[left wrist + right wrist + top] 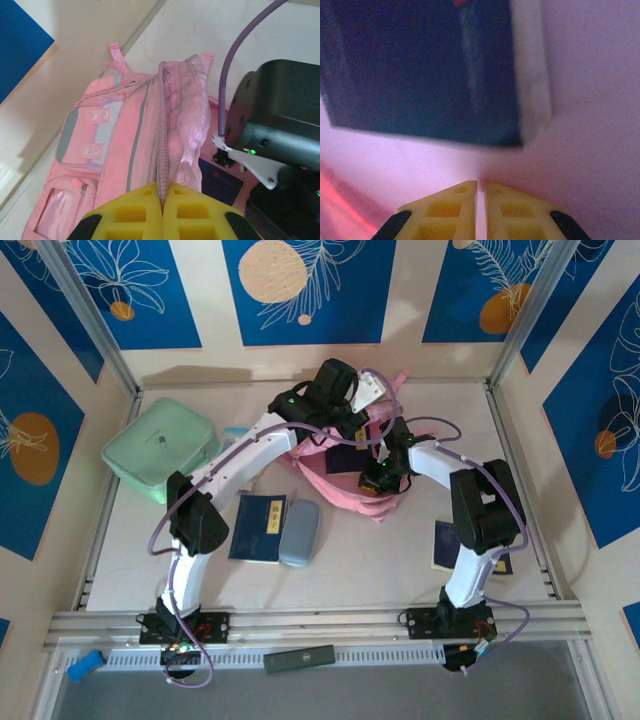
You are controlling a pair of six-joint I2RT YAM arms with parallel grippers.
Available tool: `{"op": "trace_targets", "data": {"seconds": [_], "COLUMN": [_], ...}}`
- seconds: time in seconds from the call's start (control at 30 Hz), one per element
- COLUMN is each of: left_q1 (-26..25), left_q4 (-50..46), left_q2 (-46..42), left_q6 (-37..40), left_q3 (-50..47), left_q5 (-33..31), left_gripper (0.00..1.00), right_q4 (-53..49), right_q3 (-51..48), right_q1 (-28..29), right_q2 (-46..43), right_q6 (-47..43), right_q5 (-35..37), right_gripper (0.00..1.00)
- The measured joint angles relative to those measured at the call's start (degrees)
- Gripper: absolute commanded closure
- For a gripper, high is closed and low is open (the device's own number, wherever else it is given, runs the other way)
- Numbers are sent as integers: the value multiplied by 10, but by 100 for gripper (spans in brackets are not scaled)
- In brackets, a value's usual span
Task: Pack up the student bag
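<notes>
Student bag [330,482] lies far centre on the table [380,560]. Left gripper [162,199] pinches the zip edge of its open mouth. Right gripper [481,194] sits over the pink lining, fingers pressed together (thin slit, nothing between), near a dark blue book [420,70]. Mint case [160,452] lies at the left.

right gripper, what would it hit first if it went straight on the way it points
Most likely the dark blue book just ahead of the right gripper; depth is blurry, so the bag, whose pink fabric lies under it, might touch first.
</notes>
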Motion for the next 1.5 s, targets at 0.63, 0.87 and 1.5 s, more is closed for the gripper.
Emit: {"op": "trace_targets", "data": {"seconds": [0.63,0.87,1.5], "left_q1": [0,0,12], "left_q4": [6,5,26], "left_q2": [0,0,-362], "left_q6": [-26,-63,-374], "left_q3": [-9,-13,-509], "left_q5": [-13,-8,38], "left_gripper": [100,98,37], "right_q4": [164,98,-156], "right_q3": [-26,-87,-54], "right_q1": [-65,-86,195], "right_q2": [-24,-195,-282], "right_q6": [12,0,62], "right_q5": [-3,-1,34], "right_gripper": [95,89,56]}}
